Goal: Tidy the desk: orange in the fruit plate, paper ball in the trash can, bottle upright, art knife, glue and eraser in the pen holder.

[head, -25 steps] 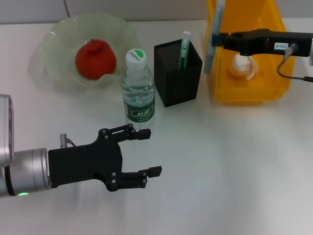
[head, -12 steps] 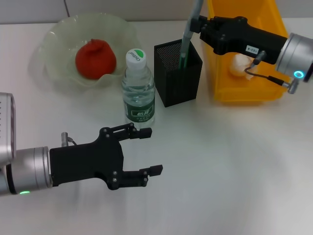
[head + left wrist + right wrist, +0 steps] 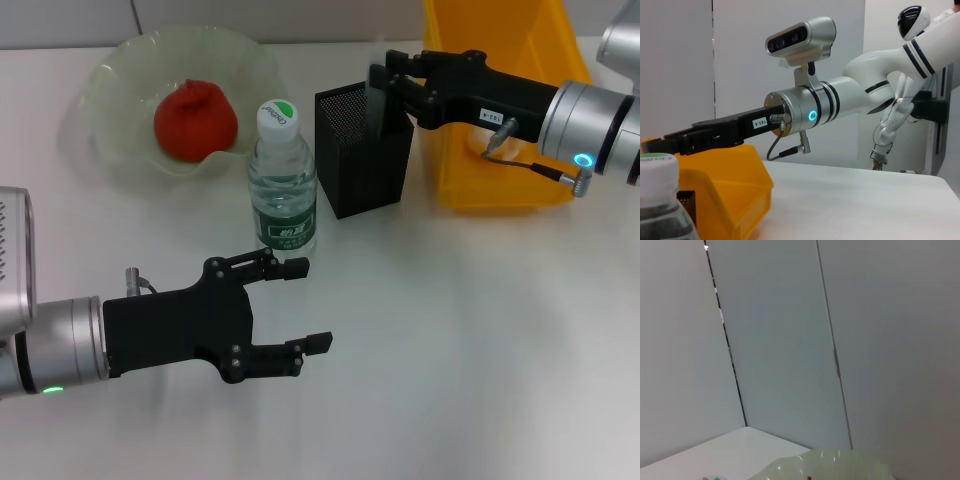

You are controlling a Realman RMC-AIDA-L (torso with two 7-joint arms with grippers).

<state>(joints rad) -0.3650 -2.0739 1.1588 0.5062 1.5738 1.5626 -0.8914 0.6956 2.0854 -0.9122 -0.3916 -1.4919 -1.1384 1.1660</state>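
In the head view's lower left, the left gripper [image 3: 288, 312] is hovering just above the worktop [image 3: 470, 350] with its jaws spread wide and holding nothing. At upper left, the orange [image 3: 195, 120] is sitting in the fruit plate [image 3: 125, 75]. Just right of it, the bottle [image 3: 283, 185] is standing upright, cap on. At upper centre, the right gripper [image 3: 385, 85] is hanging over the pen holder [image 3: 365, 165], its jaws starting to open around a slim pale item being lowered into the cup; which item it is I cannot tell. Behind the arm, the trash can [image 3: 500, 190] is occupying the upper right. The next move probably calls for releasing squarely inside the mesh.
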